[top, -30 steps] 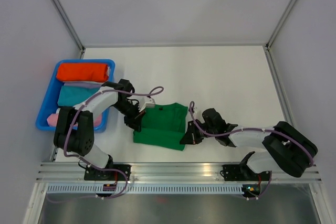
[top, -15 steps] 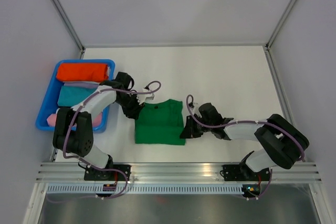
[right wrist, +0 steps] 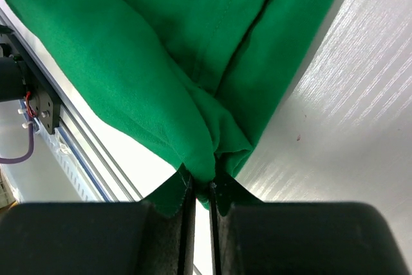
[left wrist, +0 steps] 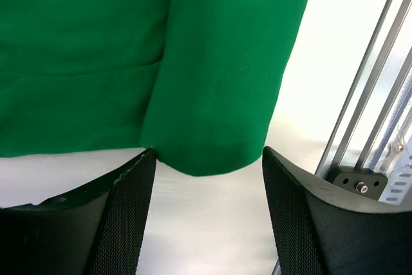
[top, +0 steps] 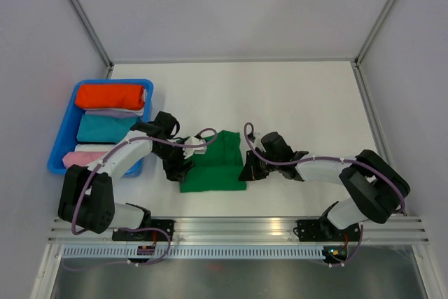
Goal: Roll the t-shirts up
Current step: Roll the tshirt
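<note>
Two t-shirt edges: left gripper gapes beside one, right gripper pinches the other

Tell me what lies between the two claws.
The green t-shirt lies between the left claw and the right claw, seen in the top view; the right claw pinches its edge.

Left wrist view: t-shirt runs off the top and left edges ahead of the left gripper. Its fingers are cut by the bottom edge. Right wrist view: the shirt runs off the top edge. The pinched fold vanishes into the slit of the right gripper, finger bases cut at the bottom. Top view: both pincers' tips are too small and dark to read. Behind the left pincer, the left arm hides a corner of the blue bin and part of the pale cloth.
</note>
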### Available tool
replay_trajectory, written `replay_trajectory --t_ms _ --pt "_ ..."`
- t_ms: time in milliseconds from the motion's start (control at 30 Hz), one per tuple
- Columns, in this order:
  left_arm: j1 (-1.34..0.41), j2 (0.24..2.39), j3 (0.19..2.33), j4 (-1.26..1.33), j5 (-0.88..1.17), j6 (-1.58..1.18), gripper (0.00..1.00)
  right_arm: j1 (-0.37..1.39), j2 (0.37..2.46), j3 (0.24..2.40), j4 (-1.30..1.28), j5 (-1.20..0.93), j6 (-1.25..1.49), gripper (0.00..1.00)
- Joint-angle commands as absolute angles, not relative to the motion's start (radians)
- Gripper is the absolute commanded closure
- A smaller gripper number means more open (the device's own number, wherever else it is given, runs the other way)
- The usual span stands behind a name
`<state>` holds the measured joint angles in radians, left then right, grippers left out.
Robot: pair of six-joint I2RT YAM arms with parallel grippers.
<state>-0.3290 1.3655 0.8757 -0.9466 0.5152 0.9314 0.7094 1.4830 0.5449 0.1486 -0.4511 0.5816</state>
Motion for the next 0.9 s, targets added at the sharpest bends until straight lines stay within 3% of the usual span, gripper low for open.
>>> replay_trajectory --t_ms 0,200,367,400,467,667,867 --pt "-0.336 1.367 0.847 -0.827 0.531 0.901 0.28 0.704 1.505 0.580 0.155 -0.462 0.552 0.88" --pt "-0.336 1.356 0.812 -0.769 0.558 0.865 0.31 0.706 1.506 0.575 0.149 -0.462 0.534 0.89" --pt "-0.336 1.347 0.761 -0.773 0.594 0.848 0.71 0.704 1.486 0.572 0.130 -0.466 0.511 0.95" --pt "-0.336 1.344 0.756 -0.785 0.594 0.844 0.86 0.704 1.480 0.571 0.121 -0.471 0.512 0.97" --pt "-0.334 1.318 0.747 -0.805 0.600 0.839 0.97 0.710 1.445 0.566 0.083 -0.483 0.526 1.00" --pt "-0.334 1.238 0.767 -0.920 0.635 0.828 0.98 0.853 1.302 0.551 0.059 -0.515 0.618 1.00" --pt "-0.308 1.288 0.762 -0.893 0.565 0.804 0.98 0.790 1.385 0.563 0.078 -0.549 0.638 1.00"
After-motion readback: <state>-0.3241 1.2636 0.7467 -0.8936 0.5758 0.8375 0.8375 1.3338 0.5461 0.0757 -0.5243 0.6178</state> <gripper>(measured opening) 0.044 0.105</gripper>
